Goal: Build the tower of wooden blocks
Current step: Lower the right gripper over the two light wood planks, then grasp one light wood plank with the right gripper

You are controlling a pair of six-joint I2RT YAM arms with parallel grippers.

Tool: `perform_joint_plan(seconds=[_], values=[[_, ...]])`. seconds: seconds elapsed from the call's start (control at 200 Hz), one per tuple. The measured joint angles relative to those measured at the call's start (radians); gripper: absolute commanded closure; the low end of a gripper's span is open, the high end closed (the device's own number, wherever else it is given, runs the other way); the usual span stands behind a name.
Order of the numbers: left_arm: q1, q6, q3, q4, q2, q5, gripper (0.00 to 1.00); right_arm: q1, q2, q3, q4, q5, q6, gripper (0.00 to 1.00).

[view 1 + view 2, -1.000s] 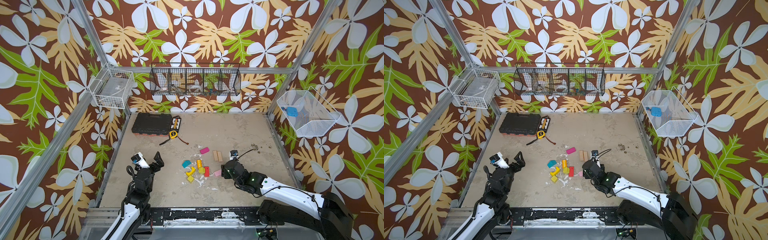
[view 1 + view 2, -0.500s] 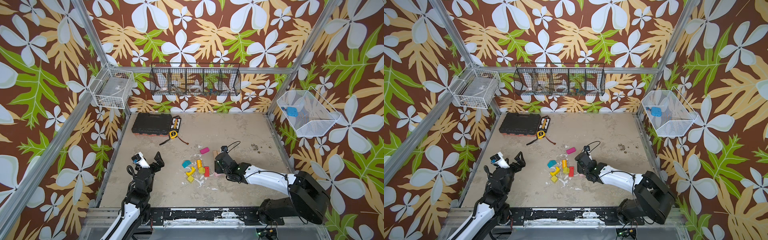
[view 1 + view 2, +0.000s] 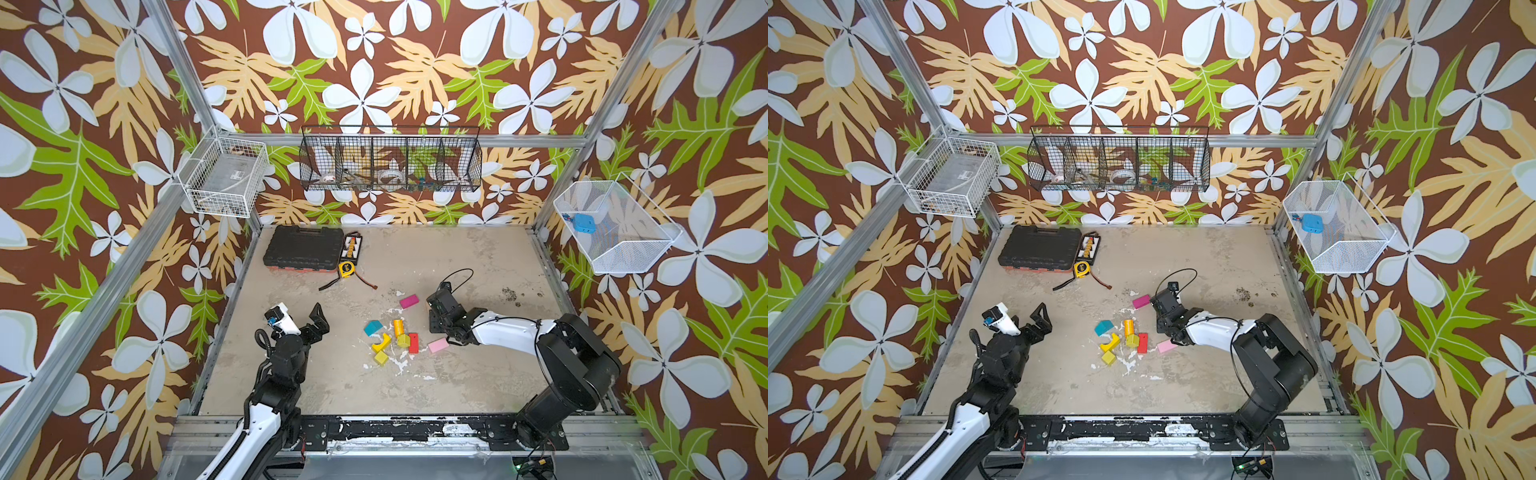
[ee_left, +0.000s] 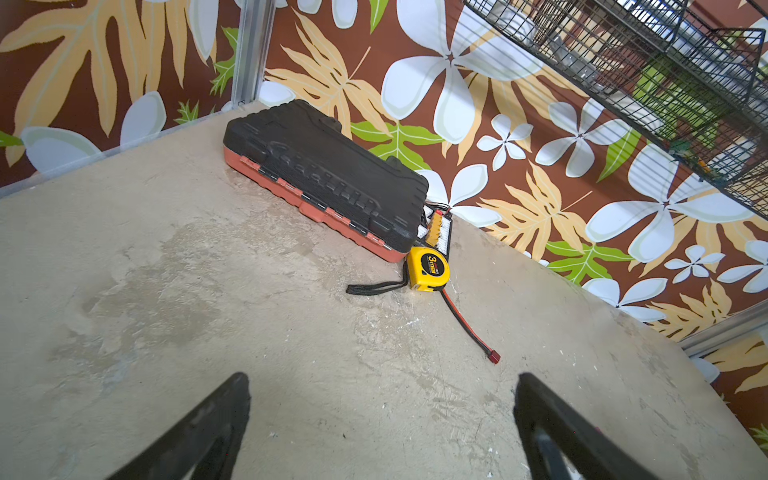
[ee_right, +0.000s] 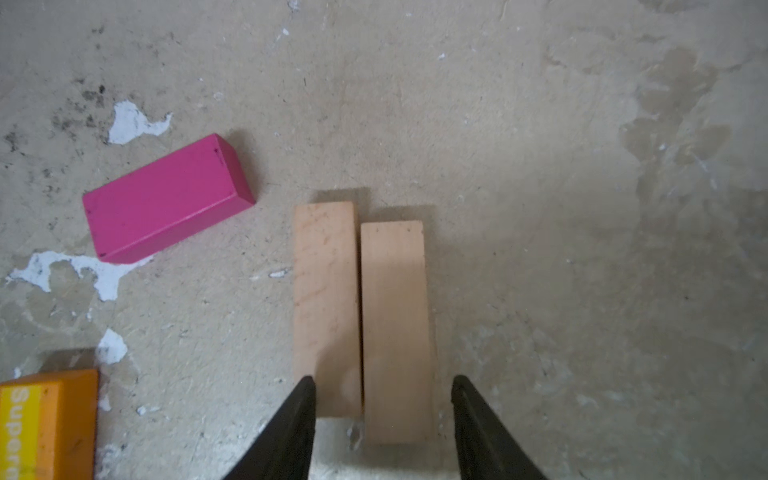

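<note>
Planks: two tan planks (image 5: 395, 324) lie flat on the tabletop (image 3: 478, 257), side by side and touching along their length. In both top views the right arm hides them.
Tower: none yet. No block rests on another, so the task looks to be at its first pick.
Change: over the last second the right pincer (image 5: 380, 380) has moved away from the pink block (image 3: 437, 345) and reached out over the planks, its jaws narrowing on the way.
Right pincer: partly open and gripping nothing. One tip shows over the outer part of one plank and the other just outside the outer edge of its neighbour, so it seems to straddle the pair. Whether it touches them cannot be told.
Meaning: the planks look chosen as the base. If the jaws close further they would likely pinch both planks at once, and one could slip.
Other blocks: the magenta block (image 5: 166, 199) sits near the planks. The teal block (image 3: 372, 328), orange block (image 3: 398, 327), red block (image 3: 413, 343) and yellow arch (image 3: 382, 343) lie loose near the middle, unmoved.
Left pincer (image 4: 382, 380): wide open and empty over bare tabletop, well apart from the blocks, unchanged.
Beyond: the tool case (image 3: 303, 249) and tape measure (image 3: 345, 269) sit at the far left, untouched.
</note>
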Motion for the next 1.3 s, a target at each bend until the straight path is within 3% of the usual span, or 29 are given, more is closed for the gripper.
perform_joint_plan(seconds=[0.861,1.301], values=[[0.000,0.000,0.003,0.004,0.015,0.000,0.00,-0.063,0.031,-0.013,0.032,-0.020,-0.019,0.60],[0.000,0.000,0.004,0.005,0.023,0.004,0.00,-0.138,0.021,-0.005,0.036,-0.038,-0.048,0.87]])
